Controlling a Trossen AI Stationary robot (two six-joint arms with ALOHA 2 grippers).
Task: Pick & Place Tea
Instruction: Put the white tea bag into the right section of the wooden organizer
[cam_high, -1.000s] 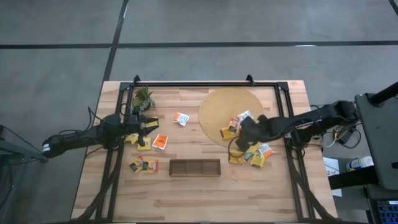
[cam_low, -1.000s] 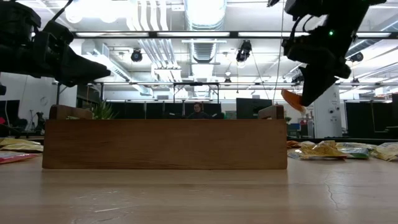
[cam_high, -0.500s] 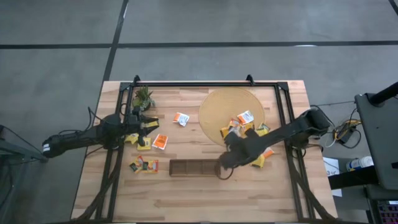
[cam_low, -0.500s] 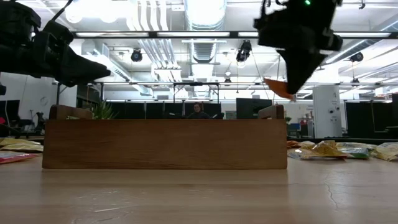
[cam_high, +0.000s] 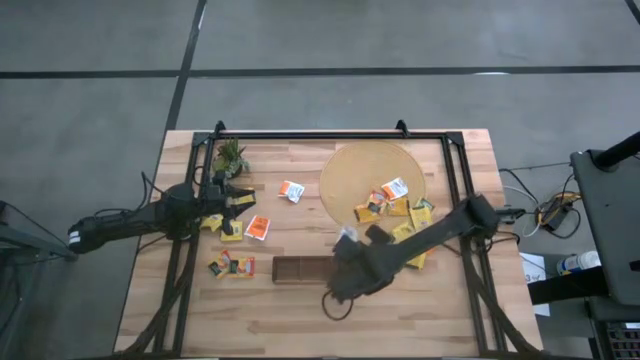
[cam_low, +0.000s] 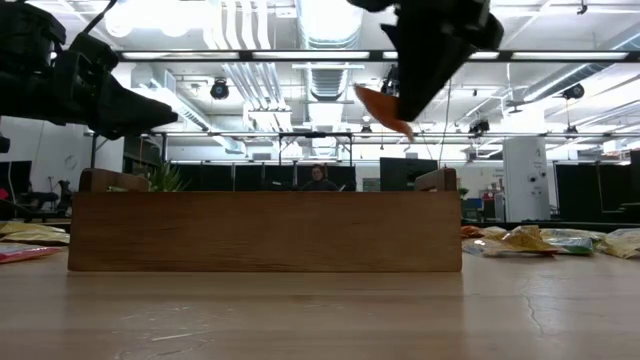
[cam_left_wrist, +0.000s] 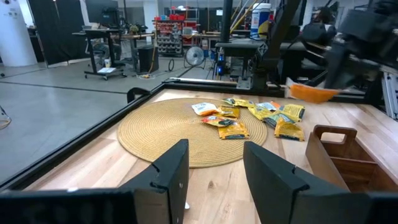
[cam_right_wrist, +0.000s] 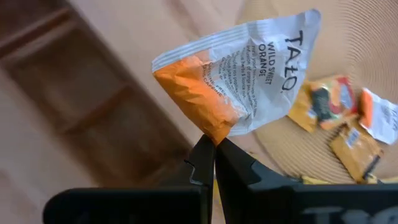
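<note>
Since the earlier frames, the right arm has swung off the round mat (cam_high: 375, 185) and across the table (cam_high: 300, 320), so the right gripper (cam_right_wrist: 214, 144) now sits above the right end of the tray (cam_high: 300, 269); the left arm has not shifted. The right gripper's fingers are pressed together on one corner of an orange-and-white sachet (cam_right_wrist: 239, 84), which hangs clear of the table. In the low view this sachet (cam_low: 383, 108) shows as an orange flap under the gripper (cam_low: 404, 118), above the tray wall (cam_low: 265, 232) and not touching it. In the left wrist view the same sachet (cam_left_wrist: 312, 92) is a blurred orange shape beyond the tray handle (cam_left_wrist: 336, 134).

The left gripper (cam_high: 238, 199) waits over the left side of the table, near the plant (cam_high: 229, 156). Its two fingers (cam_left_wrist: 171, 171) stand spread apart with nothing between them.

Remaining tea lies in three places:
- A cluster of yellow sachets (cam_high: 395, 207) and one orange-and-white sachet (cam_high: 394, 188) rest on the mat's near right part, some spilling over its edge onto the table.
- A lone orange-and-white sachet (cam_high: 291, 190) lies between the plant and the mat.
- An orange sachet (cam_high: 258, 227) lies just right of the left gripper, with yellow sachets (cam_high: 229, 265) nearer the tray's left end.

No tea can be seen in the tray's visible compartments.
</note>
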